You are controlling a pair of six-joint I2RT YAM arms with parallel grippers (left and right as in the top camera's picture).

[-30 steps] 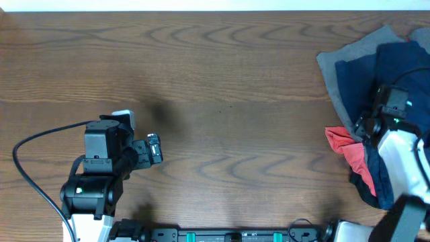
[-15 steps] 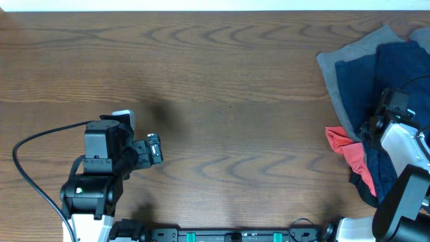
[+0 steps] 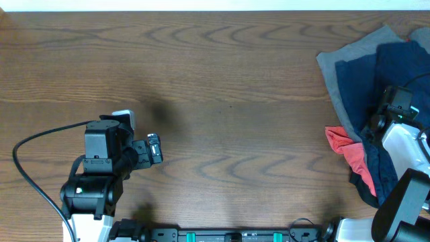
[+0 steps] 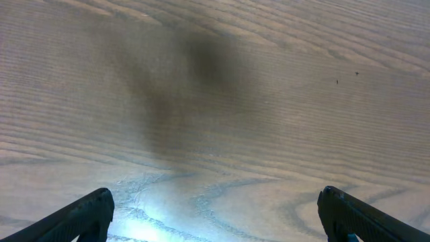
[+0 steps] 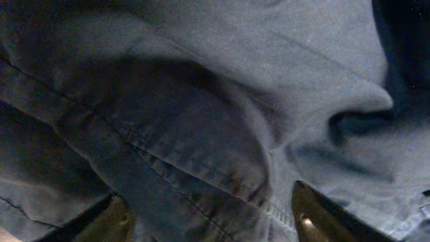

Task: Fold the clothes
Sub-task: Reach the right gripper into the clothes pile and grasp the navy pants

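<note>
**Though cloth fills the view, right gripper (image 5: 215,225) grip unclear**

The clothes (image 3: 356,74) lie heaped at the far right of the table (image 3: 201,67), cut off by the frame. A navy fold sits between the right fingertips; pinched or not, I cannot tell. The left gripper (image 4: 218,222) hangs spread over the wood.

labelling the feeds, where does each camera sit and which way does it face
Overhead: above the table, looking straight down; left arm, right arm and clothes show.
Left wrist: on the left arm, facing bare wood; its two fingers show.
Right wrist: close over navy cloth; its fingers at the bottom.
Shared: overhead and right wrist both see the navy cloth.
</note>
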